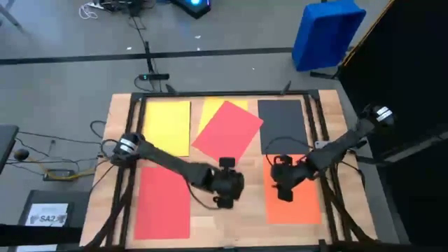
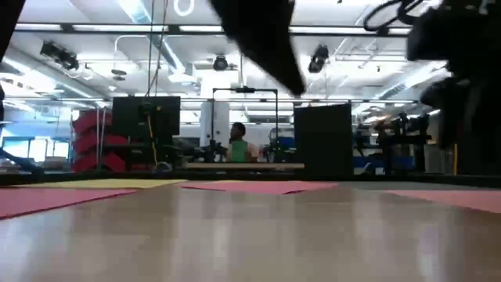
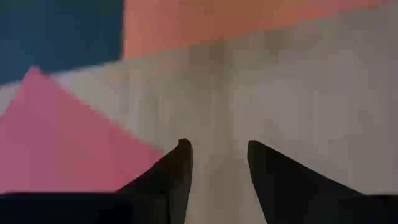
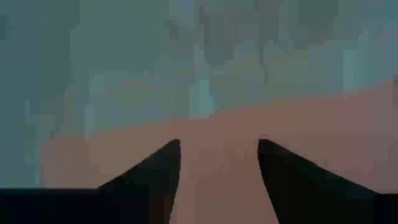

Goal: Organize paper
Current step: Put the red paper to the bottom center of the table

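The left gripper (image 1: pixel 225 201) sits low in the middle of the high view, over bare wood of the table (image 1: pixel 231 227). In its own wrist view, its two dark fingers (image 3: pixel 168 180) stand a little apart with only wood between them. It holds nothing.

The right gripper (image 1: pixel 284 193) is just to the right of it in the high view, over the top left part of the orange sheet (image 1: pixel 294 192). In the right wrist view its fingers (image 4: pixel 155 177) are spread apart with orange paper showing in the gap. It holds nothing.

The paper lies flat all over the table. A yellow sheet (image 1: pixel 166 127) is at the upper left of the table. A second yellow sheet (image 1: pixel 210 110) is in the upper middle, mostly covered. A tilted red sheet (image 1: pixel 227 131) lies on top of it, turned like a diamond. A dark grey sheet (image 1: pixel 280 124) is at the upper right. Another red sheet (image 1: pixel 162 203) lies at the lower left, under the left arm. The orange sheet is at the lower right.

A blue plastic bin (image 1: pixel 327 33) stands on the floor at the upper right of the high view. A dark box with a white label (image 1: pixel 47 213) is at the lower left, beside the table.

In the low view, a person in a green top (image 2: pixel 238 146) sits far back in the room, in the middle of the picture.
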